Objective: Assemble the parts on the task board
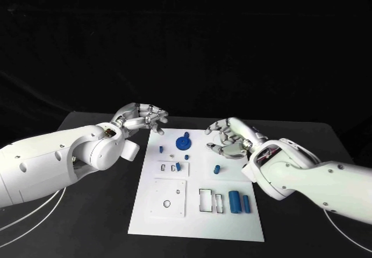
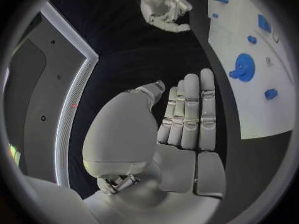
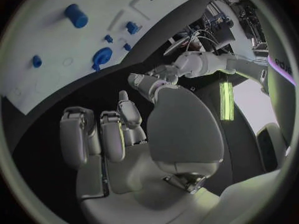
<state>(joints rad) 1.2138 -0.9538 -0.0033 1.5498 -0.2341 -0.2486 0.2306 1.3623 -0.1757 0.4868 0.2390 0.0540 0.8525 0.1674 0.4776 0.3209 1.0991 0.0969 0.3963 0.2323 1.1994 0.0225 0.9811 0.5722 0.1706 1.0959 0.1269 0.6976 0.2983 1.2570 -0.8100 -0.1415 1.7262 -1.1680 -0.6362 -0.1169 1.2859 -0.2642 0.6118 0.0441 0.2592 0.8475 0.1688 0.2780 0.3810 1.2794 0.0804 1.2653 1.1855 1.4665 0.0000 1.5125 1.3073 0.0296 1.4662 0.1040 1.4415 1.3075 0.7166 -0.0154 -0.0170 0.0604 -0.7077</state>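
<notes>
Head view. The task board (image 1: pixel 159 215), a white plate, lies lengthwise along the middle of the black table (image 1: pixel 93 215). The left hand (image 1: pixel 142 119) is raised over the table just beside the board's far left corner, its fingers loosely curled and apart, gripping nothing. The right hand (image 1: pixel 226 138) hovers over the board's far right edge, palm turned toward the left hand, fingers bent inward yet separated, likewise empty. Both white forearms slope in from the table's near side edges.

Parts on the board: a blue disc (image 1: pixel 184 142) near the far edge, between the two hands; a small blue peg (image 1: pixel 161 149) near the left edge; a small blue block (image 1: pixel 178 166) at a slot in the middle; a short blue cylinder (image 1: pixel 217 169) toward the right edge, close below the right hand; two blue cylinders (image 1: pixel 234 201) lying side by side near the near right corner, next to a rectangular recess (image 1: pixel 212 200).

Left wrist view. The left hand (image 2: pixel 187 114) shows its fingers extended straight and side by side, the thumb apart, with nothing held; the blue disc (image 2: pixel 243 66) lies on the board (image 2: pixel 261 114) beyond the fingertips, and the right hand (image 2: pixel 163 7) hangs farther off.

Right wrist view. The right hand (image 3: pixel 115 134) has its fingers bent forward, empty; the board (image 3: pixel 56 55) with the disc (image 3: pixel 101 57) lies beyond them, and the left hand (image 3: pixel 156 77) is visible across from it.
</notes>
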